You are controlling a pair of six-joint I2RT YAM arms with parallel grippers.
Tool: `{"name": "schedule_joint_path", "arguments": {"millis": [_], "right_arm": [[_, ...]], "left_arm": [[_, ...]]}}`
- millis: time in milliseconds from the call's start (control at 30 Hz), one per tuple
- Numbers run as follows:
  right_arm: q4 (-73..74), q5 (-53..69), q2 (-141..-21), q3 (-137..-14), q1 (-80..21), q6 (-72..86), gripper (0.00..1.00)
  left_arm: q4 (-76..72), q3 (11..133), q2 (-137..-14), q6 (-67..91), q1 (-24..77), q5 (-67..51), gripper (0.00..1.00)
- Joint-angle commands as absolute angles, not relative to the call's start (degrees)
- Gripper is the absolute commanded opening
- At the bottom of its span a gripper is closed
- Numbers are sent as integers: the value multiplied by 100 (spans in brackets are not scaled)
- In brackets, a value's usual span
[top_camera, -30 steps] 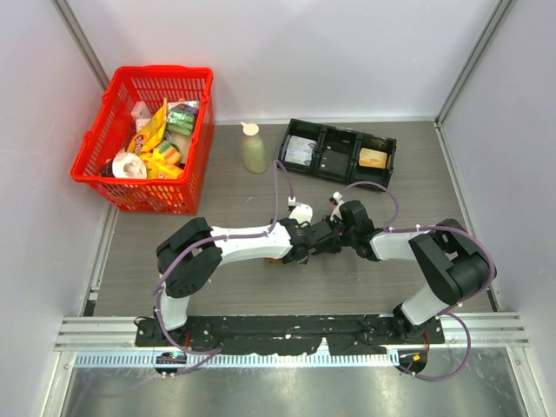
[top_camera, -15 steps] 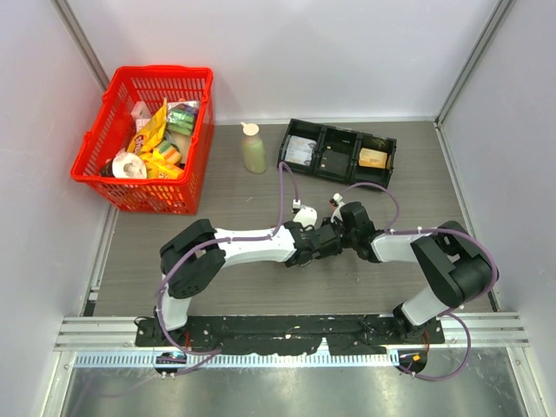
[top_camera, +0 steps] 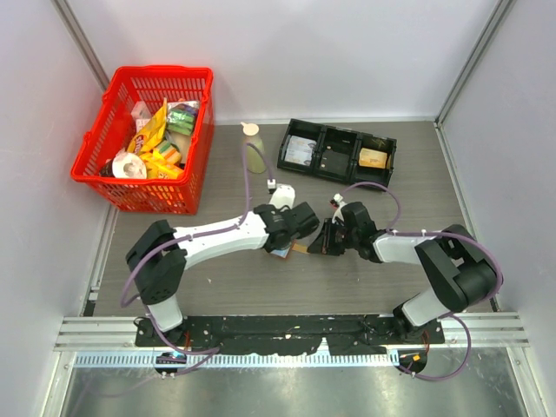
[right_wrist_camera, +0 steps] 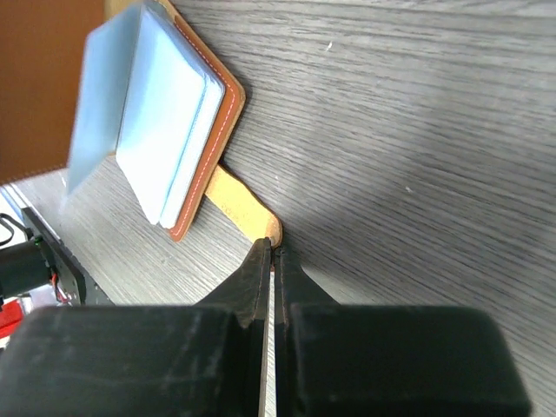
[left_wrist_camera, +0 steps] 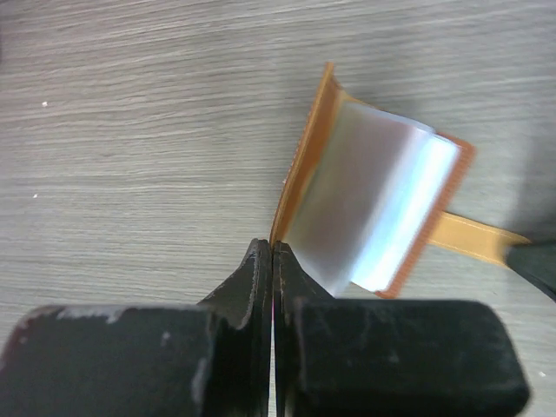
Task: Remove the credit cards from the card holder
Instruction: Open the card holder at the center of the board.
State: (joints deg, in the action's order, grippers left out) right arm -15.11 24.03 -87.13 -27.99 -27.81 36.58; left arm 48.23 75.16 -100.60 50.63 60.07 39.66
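The card holder (left_wrist_camera: 365, 200), brown outside with pale blue-grey pocket panels, stands half open on the table. My left gripper (left_wrist_camera: 273, 248) is shut on the edge of its brown flap. An orange-yellow closing strap (left_wrist_camera: 473, 236) sticks out of the holder's far side. My right gripper (right_wrist_camera: 273, 248) is shut on the outer end of that strap (right_wrist_camera: 239, 207), with the holder (right_wrist_camera: 165, 122) just beyond. From above, the holder (top_camera: 280, 253) and the strap (top_camera: 301, 248) lie between the left gripper (top_camera: 284, 243) and the right gripper (top_camera: 322, 246). Any cards are hidden.
A red basket (top_camera: 95, 139) of packets stands at the back left. A pale bottle (top_camera: 254, 149) stands upright at the back middle. A black three-compartment tray (top_camera: 339, 156) sits at the back right. Grey walls close in both sides.
My left gripper has moved left, away from the right gripper, and shut on the card holder's flap. The holder and the strap now show between the two grippers.
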Motion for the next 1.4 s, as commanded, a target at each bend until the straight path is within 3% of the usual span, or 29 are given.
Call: {"name": "schedule_joint_path", "arguments": {"millis": [0, 400, 467, 567, 633, 767, 833, 1000, 1367], "right_arm": [[-713, 2057, -8482, -2918, -2716, 3244, 1], [228, 1573, -8235, -3234, -2681, 2918, 4], [438, 1486, -8139, -3339, -2689, 2901, 13], [807, 1241, -7841, -3567, -2689, 2822, 41], [1115, 1012, -7525, -3708, -2689, 2760, 53], [1774, 686, -6787, -4068, -2698, 2698, 62], [1924, 668, -6549, -4227, -2707, 2681, 61], [1820, 1255, -6407, -4500, -2751, 2864, 46], [642, 1995, -7567, -4201, -2821, 3322, 41]], "left_arm": [[4703, 7024, -9712, 5027, 5608, 4009, 0], [3403, 5731, -9299, 5510, 5001, 2533, 0], [3226, 5617, -9351, 5703, 5001, 2330, 0], [3033, 5433, -9387, 5984, 5010, 2145, 0], [2866, 5318, -9369, 6169, 5010, 2031, 0], [2690, 5195, -9317, 6424, 5036, 1995, 0], [2663, 5177, -9290, 6486, 5036, 2013, 0], [2549, 5159, -9308, 6539, 5080, 1969, 0], [2320, 5089, -9448, 6741, 5396, 1890, 0]]}}
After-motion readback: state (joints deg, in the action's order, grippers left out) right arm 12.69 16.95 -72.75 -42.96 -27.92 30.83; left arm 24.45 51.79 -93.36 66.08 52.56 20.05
